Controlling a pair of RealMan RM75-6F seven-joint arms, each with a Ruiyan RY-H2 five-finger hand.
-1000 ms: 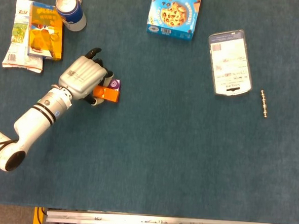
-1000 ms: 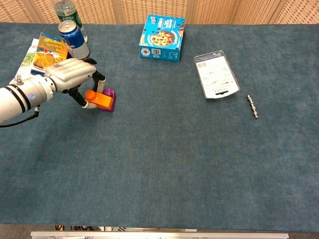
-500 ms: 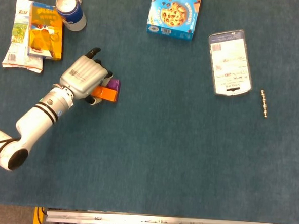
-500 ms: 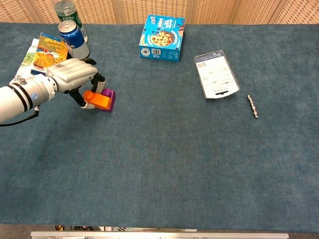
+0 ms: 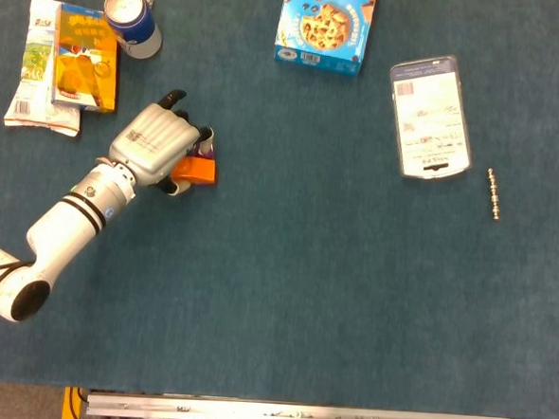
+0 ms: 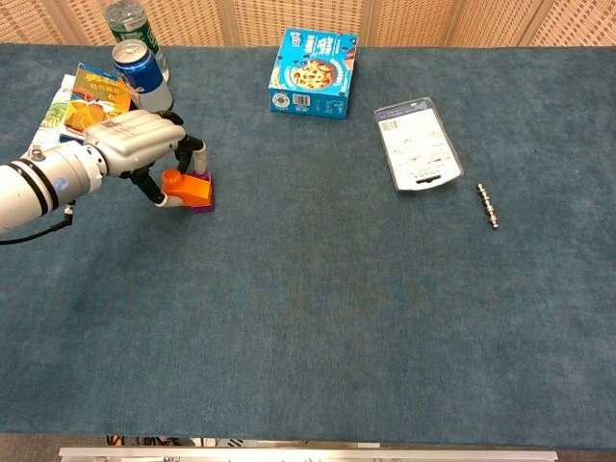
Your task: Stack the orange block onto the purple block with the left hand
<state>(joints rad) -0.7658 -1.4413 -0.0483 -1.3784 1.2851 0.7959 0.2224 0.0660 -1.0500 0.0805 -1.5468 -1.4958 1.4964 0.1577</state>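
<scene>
My left hand [image 5: 155, 143] [image 6: 135, 140] grips the orange block [image 5: 195, 170] [image 6: 187, 187] at the table's left. The orange block sits on top of the purple block [image 6: 201, 204], of which only a thin strip shows beneath it in the chest view; in the head view only a sliver of purple block [image 5: 207, 149] peeks out behind the orange one. The hand's fingers [image 6: 195, 154] curl around the orange block from behind and from the left. My right hand is in neither view.
A blue can [image 5: 132, 20] [image 6: 141, 75], a green bottle [image 6: 130, 21] and snack packets [image 5: 62, 63] [image 6: 89, 101] stand behind the left hand. A blue cookie box [image 5: 327, 24] [image 6: 312, 73], a white flat package [image 5: 428, 116] [image 6: 416, 144] and a small metal rod [image 5: 493, 193] [image 6: 489, 205] lie further right.
The left hand has shifted the orange block slightly, so less of the purple block now shows beside it than before.
</scene>
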